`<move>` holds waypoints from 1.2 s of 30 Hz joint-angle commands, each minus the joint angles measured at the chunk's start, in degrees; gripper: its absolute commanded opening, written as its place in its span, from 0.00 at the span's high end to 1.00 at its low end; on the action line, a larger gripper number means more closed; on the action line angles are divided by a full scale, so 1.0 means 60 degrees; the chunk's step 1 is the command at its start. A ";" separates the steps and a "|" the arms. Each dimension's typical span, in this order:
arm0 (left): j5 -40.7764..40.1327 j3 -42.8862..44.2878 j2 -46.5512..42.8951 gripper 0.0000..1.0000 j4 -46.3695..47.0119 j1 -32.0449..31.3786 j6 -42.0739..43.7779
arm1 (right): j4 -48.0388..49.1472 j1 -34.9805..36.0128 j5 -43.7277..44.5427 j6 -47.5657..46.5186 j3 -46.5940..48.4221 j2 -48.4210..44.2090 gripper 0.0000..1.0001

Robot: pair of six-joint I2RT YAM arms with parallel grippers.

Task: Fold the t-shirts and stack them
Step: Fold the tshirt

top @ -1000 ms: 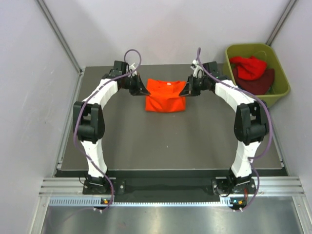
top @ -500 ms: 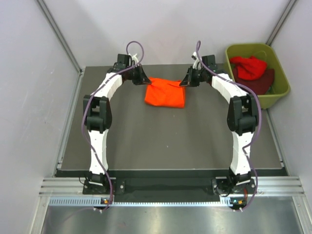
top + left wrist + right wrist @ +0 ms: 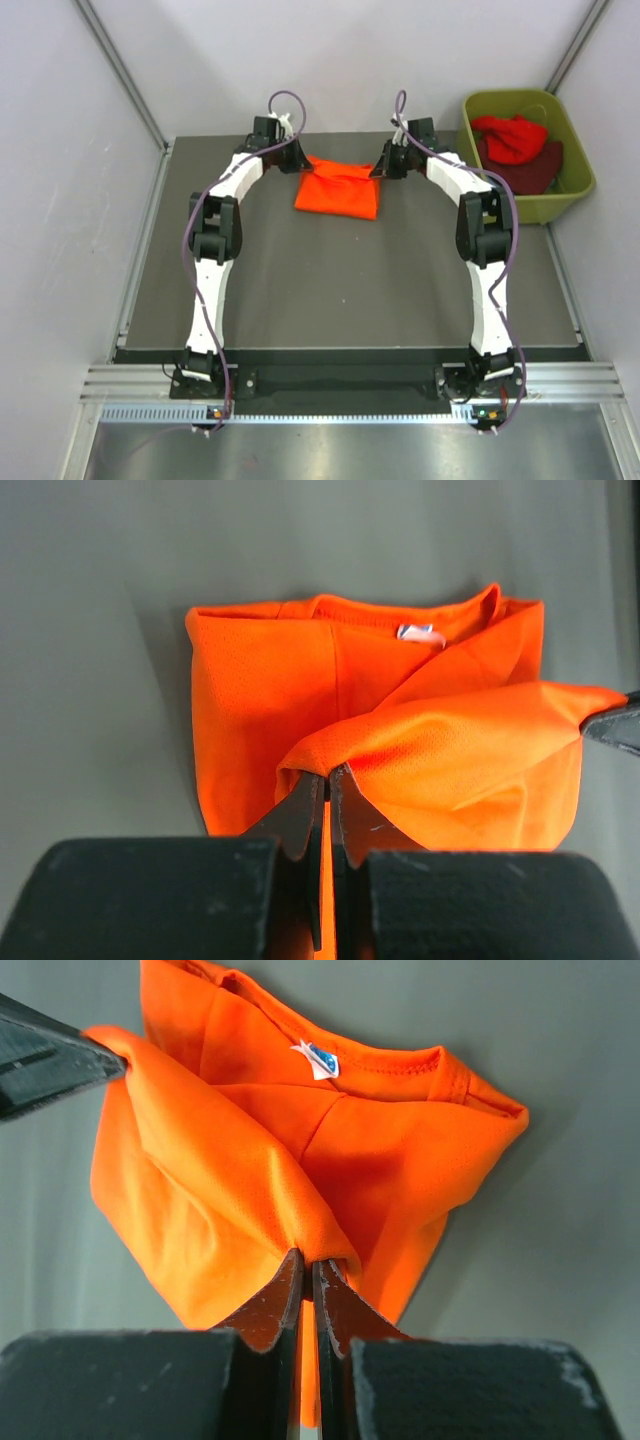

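Left end effector (image 3: pixel 296 160), far left of tub (image 3: pixel 508 94): jaws pinched shut on corner of orange t-shirt (image 3: pixel 338 195). Shirt part-folded on table (image 3: pixel 350 285), left of tub. Right end effector (image 3: pixel 384 165), nearer tub: clamped on other corner. Red t-shirt (image 3: pixel 510 136), maroon t-shirt (image 3: pixel 537 172) inside tub. Risk: uneven pull skews fold; thin cloth slips from pinch.

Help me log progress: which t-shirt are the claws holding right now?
The orange t-shirt on the table: the left claw and right claw each pinch its fabric. The red t-shirt and the maroon t-shirt lie in the green tub.
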 commanded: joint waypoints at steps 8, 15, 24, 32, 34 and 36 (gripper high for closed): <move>-0.0682 0.0735 -0.0139 1.00 0.1169 0.0011 0.0250 | 0.0650 -0.0115 0.0580 -0.0326 0.0864 0.0180 1.00; -0.2453 0.1320 -0.0021 0.34 0.0716 -0.0223 0.0468 | 0.0650 -0.0027 0.1415 -0.0589 0.1259 0.0445 0.50; -0.2342 0.0473 -0.1178 0.25 -0.0075 -0.0064 0.0719 | 0.0489 -0.0013 0.1563 -0.0795 0.0748 -0.0653 0.38; -0.0434 -0.0685 -0.1179 0.29 -0.0487 0.0816 0.0353 | 0.0533 0.0221 0.0655 -0.0414 0.0103 -0.0962 0.40; -0.0186 -0.0861 -0.1062 0.29 -0.0443 0.0962 0.0192 | 0.0533 0.0353 0.0436 -0.0341 0.0001 -0.0875 0.40; -0.0038 -0.0949 -0.0887 0.29 -0.0370 0.1036 0.0031 | 0.0504 0.0470 0.0390 -0.0296 -0.0044 -0.0801 0.40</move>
